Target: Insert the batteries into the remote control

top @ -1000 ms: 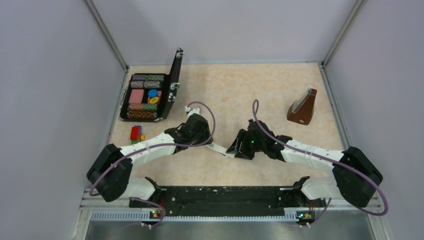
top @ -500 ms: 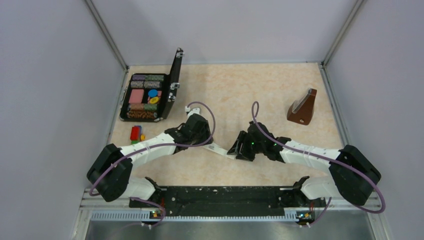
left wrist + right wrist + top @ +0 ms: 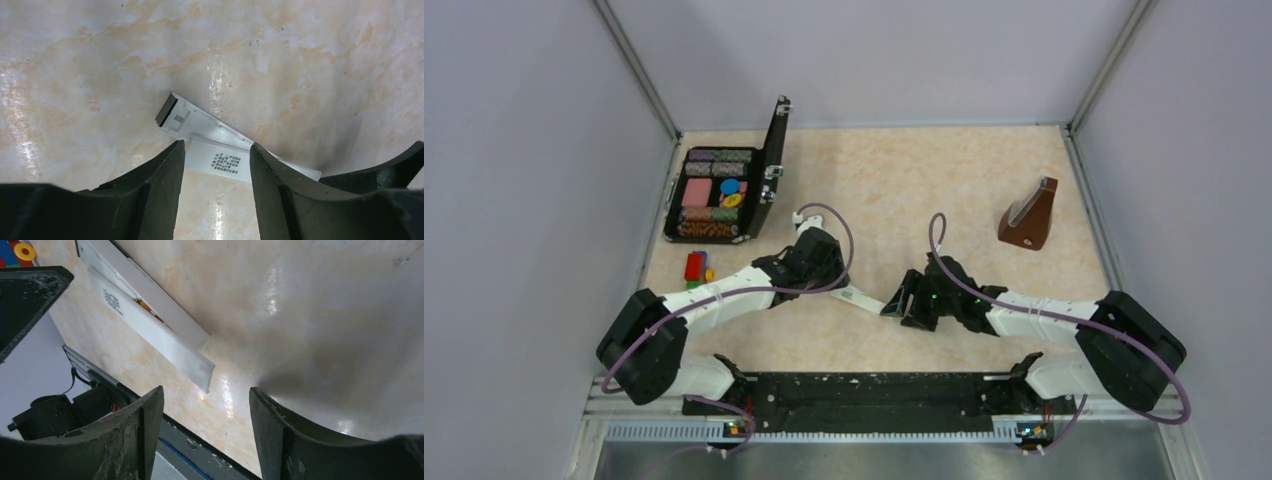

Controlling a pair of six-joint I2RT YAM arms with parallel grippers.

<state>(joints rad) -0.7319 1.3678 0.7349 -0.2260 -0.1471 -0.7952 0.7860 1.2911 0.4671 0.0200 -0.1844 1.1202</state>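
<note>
The white remote control [image 3: 861, 298] lies on the table between my two grippers. In the left wrist view its body [image 3: 200, 122] has a dark end, and a labelled white cover [image 3: 220, 162] lies offset beside it. My left gripper [image 3: 216, 150] is open, and its fingertips straddle the cover from above. My right gripper [image 3: 206, 395] is open and empty, just short of the cover's free end [image 3: 202, 372]. A small orange-red bit [image 3: 146, 306] shows between body and cover. I cannot tell if it is a battery. No battery is plainly in view.
An open black case [image 3: 719, 192] of coloured pieces stands at the back left. Stacked toy blocks [image 3: 696, 267] sit left of my left arm. A brown metronome [image 3: 1030, 215] stands at the right. A black rail [image 3: 854, 390] runs along the near edge.
My right gripper has lowered slightly toward the table. The left gripper and the remote have stayed put.
</note>
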